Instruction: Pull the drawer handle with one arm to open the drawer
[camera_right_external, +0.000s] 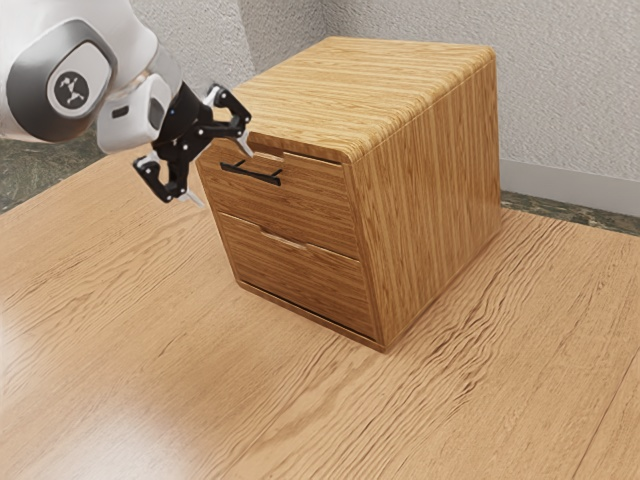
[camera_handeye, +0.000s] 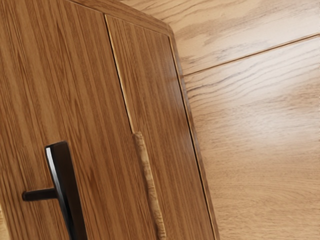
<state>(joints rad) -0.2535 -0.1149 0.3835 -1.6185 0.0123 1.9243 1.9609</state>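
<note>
A wooden cabinet with two drawers stands on the wooden floor. The top drawer carries a black bar handle, also close up in the wrist view as the black handle. The lower drawer has a notch in its top edge. Both drawer fronts sit flush with the cabinet. My black gripper hangs at the exterior view's left of the handle, open, its fingers spread one above and one below handle height, not touching it.
Wooden floor stretches around the cabinet with free room in front. A grey wall with a pale baseboard stands behind. My white arm enters from the upper left of the exterior view.
</note>
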